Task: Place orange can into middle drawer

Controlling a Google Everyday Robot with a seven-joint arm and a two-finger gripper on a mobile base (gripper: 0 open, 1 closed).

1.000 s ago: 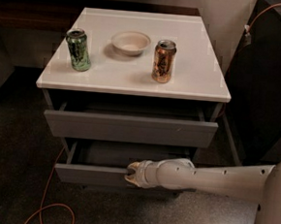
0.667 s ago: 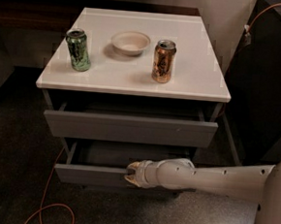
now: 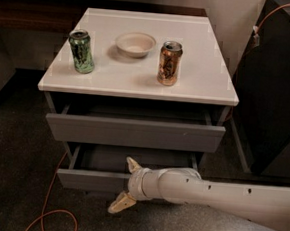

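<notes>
Obs, against 1 s ago: the gripper [image 3: 120, 185] at the front panel of the middle drawer [image 3: 87, 179] looks different. Then it read as 1 compact lump against the panel; now its jaws stand wide and hold nothing. 1 finger [image 3: 132, 164] angles up over the panel's top edge; the other points down toward the floor. We detect no shift of the drawer itself across the 3 pictures; it stands pulled out, grey interior exposed; the arm reaches in low from the right.

The orange can [image 3: 169, 63] has not moved. It stands upright on the white table [image 3: 207, 85], right of the bowl [image 3: 135, 43], well apart from the gripper. The green can [image 3: 81, 51] stands upright at the left; not ours. The top drawer [image 3: 133, 132] front also sits a little forward of the table edge.

Reading: we judge the opening step finished and the pull released; the drawer looks open enough to take the can. None of the carrying is done. The next move calls for closing the fingers again at the panel. Risk: the upper finger catches the panel on withdrawal and nudges the drawer shut.
</notes>
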